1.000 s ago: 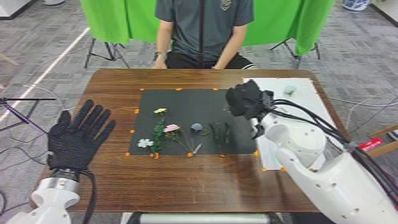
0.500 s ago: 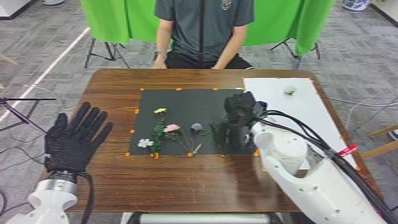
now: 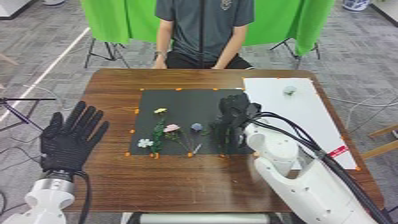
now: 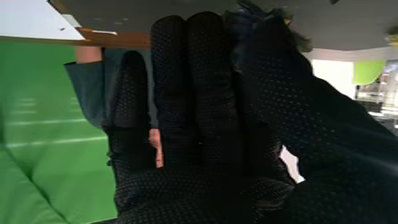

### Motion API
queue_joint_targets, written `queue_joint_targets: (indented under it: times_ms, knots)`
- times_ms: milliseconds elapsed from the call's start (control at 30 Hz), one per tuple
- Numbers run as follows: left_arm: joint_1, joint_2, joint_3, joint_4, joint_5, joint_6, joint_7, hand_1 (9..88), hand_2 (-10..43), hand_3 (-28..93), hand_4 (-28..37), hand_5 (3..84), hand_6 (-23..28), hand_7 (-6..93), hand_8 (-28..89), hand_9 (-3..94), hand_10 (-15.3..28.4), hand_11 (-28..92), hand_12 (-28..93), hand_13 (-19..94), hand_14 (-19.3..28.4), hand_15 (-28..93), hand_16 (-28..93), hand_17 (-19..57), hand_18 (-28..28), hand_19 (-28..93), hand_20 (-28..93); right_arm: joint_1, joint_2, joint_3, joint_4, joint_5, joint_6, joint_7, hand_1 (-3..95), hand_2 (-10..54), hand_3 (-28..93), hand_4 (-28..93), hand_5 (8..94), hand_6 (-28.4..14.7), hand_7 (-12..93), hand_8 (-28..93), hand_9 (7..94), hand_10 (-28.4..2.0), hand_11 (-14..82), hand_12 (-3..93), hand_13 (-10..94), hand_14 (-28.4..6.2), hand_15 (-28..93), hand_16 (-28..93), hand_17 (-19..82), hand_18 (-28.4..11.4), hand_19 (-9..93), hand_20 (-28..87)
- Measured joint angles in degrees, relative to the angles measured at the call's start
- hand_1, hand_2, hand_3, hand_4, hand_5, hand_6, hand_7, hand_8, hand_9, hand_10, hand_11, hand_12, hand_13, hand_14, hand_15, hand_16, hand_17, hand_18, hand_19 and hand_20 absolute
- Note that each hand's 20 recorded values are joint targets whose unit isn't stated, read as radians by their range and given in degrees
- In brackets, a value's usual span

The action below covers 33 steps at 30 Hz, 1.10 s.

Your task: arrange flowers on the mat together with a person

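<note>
In the head view, my right hand [image 3: 233, 114] is over the right part of the dark mat [image 3: 185, 98], covering part of a dark green sprig [image 3: 218, 133]. A white flower [image 3: 145, 143], yellow flower [image 3: 160, 110], pink flower [image 3: 171, 128] and blue-grey flower [image 3: 197, 127] lie left of it, with green leaves [image 3: 158, 133] among them. My left hand [image 3: 67, 140] is open at the table's left edge. In the right wrist view, my right hand [image 4: 204, 105] has straight fingers; dark leafy material [image 4: 298, 37] shows by the thumb, contact unclear.
A white sheet [image 3: 280, 105] with a pale flower [image 3: 290, 90] on it lies to the right of the mat. Orange marks dot the mat's border on the brown table [image 3: 178, 185]. A person sits at the far edge, hands off the flowers.
My right hand has moved down, over the dark sprig. My left hand has shifted slightly left. The flowers on the mat look unmoved.
</note>
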Motion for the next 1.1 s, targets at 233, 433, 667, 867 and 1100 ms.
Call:
queue_joint_targets:
  times_ms: [233, 433, 667, 867, 1100]
  knots:
    - [0.0, -0.02, -0.19, 0.12, -0.22, -0.08, -0.23, 27.7, 15.6, 71, -28.3, 46.4, 6.9, 7.0, -8, 42.6, 13.7, 13, 9, 32, 12.5, 16, -3, -2.8, 12.5, 24, 13, -0.5, -0.1, 0.3, -0.6, 0.4, -1.0, 0.0, 55.7, -9.5, 70, -28, 63.3, -0.5, 35, -8, 71.7, -10.7, 15.0, 27.5, 58, -7.6, 41, 29, 26, -20.5, 76, 23]
    - [0.0, -0.13, -0.63, 0.23, -1.1, -0.51, -1.02, 27.5, 15.6, 71, -28.3, 46.3, 6.7, 6.9, -8, 42.5, 13.6, 12, 9, 32, 12.6, 15, -3, -2.9, 12.5, 24, 13, -1.1, 0.2, 0.6, -1.2, 3.9, -0.8, 1.1, 51.2, -9.5, 75, -28, 60.7, -0.6, 27, -10, 64.9, -11.9, 20.8, 17.3, 57, -8.7, 43, 25, 26, -20.4, 76, 19]
    - [0.0, -0.08, -1.04, 0.37, -1.3, -0.74, -1.22, 27.5, 15.6, 70, -28.3, 45.8, 6.5, 6.9, -8, 42.0, 13.6, 12, 9, 31, 12.6, 15, -3, -2.8, 12.4, 23, 12, -2.9, 1.7, 1.7, -4.1, 4.1, 2.8, 1.5, 46.4, -9.5, 75, -28, 58.0, -1.7, 25, -17, 60.2, -13.8, 19.1, 15.4, 55, -10.3, 45, 16, 25, -20.5, 75, 15]
    - [-0.6, -0.14, -1.04, 1.21, 3.38, -2.05, -3.72, 27.2, 15.6, 70, -28.3, 44.7, 6.1, 6.3, -8, 40.9, 13.5, 11, 9, 30, 12.6, 14, -3, -3.1, 12.3, 23, 12, -6.2, 2.0, 6.2, -9.2, 8.6, 5.1, 2.4, 42.1, -8.9, 75, -28, 59.9, -1.4, 25, -16, 61.5, -13.6, 18.7, 15.3, 56, -10.1, 42, 14, 25, -19.3, 70, 11]
    - [-0.9, -0.19, -1.12, 1.48, 7.44, -3.2, -4.64, 27.4, 15.5, 70, -28.3, 44.8, 6.1, 6.2, -8, 40.9, 13.5, 11, 9, 30, 12.6, 14, -3, -3.1, 12.4, 23, 12, -13.2, 2.8, 15.9, -12.7, 23.8, 17.8, -6.9, 38.8, -5.0, 78, -28, 56.2, -1.6, 27, -18, 54.0, -13.8, 16.1, 13.9, 46, -10.9, 33, 13, 18, -17.2, 59, 7]
